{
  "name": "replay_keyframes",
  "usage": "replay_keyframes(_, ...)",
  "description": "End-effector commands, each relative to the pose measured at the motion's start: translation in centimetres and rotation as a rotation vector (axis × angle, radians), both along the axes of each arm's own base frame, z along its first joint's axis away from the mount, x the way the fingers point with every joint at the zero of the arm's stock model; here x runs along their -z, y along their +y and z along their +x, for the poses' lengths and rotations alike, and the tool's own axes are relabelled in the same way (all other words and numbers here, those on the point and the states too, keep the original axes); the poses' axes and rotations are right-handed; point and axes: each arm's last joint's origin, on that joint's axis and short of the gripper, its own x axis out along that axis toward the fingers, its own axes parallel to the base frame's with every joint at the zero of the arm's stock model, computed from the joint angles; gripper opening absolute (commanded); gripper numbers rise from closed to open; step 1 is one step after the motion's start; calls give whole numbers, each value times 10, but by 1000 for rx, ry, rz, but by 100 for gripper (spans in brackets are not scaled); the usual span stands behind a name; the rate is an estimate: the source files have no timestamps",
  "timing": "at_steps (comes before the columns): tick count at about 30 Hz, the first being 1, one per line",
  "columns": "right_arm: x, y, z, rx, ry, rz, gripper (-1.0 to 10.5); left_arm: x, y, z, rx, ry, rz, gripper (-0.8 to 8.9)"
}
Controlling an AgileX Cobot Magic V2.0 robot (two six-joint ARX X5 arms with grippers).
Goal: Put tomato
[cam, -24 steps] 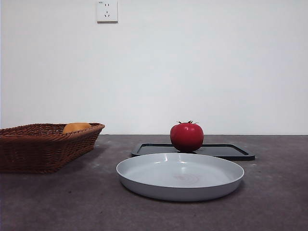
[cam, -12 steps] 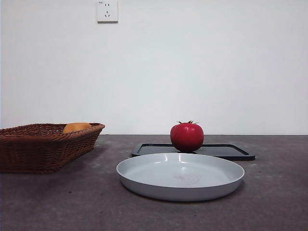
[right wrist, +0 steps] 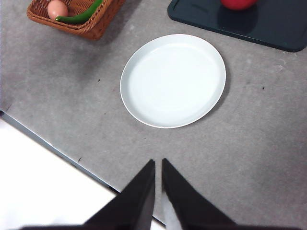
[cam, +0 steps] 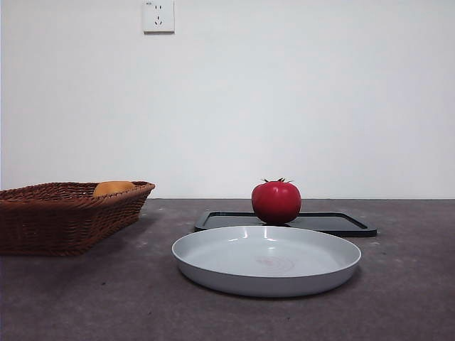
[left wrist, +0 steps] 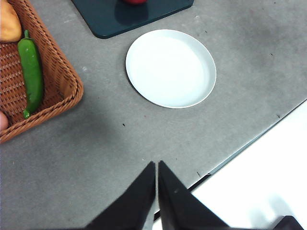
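The tomato (cam: 276, 202) sits on a dark tray (cam: 341, 224) behind a white plate (cam: 213, 266) on the grey surface (cam: 106, 298), calyx up, touched by nothing. The front view shows it whole, and at left a wicker basket (cam: 57, 217) with only an orange-yellow fruit (cam: 112, 187) peeking over its rim. The left wrist view looks into that basket and reveals a green pepper (left wrist: 31, 72) lying inside. Neither arm appears in the front view. Each wrist view shows its own tool raised over the near edge of the surface: the left tool (left wrist: 157, 165) and right tool (right wrist: 158, 163) both have their jaws pressed nearly together, holding nothing.
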Motion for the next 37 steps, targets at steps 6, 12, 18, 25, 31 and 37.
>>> replay_keyframes(6, -3, 2, 0, -3, -8, 16, 15, -2, -1, 0, 1, -8, -5, 7)
replay_keyframes(12, -3, 2, 0, -3, -8, 16, 15, -3, 7, 9, -56, -64, 54, 7)
replay_keyframes(18, -3, 2, 0, -3, -8, 17, 15, -1, 24, 33, -240, -313, 64, 7)
replay_keyframes(25, -3, 2, 0, -3, -8, 17, 15, 82, 55, 56, -659, -494, -82, 7)
replay_keyframes(31, -3, 2, 0, -3, -8, 17, 15, 157, 68, 51, -806, -553, -179, 7)
replay_keyframes(37, -3, 2, 0, -3, -8, 17, 15, 190, 68, 46, -785, -542, -190, 7)
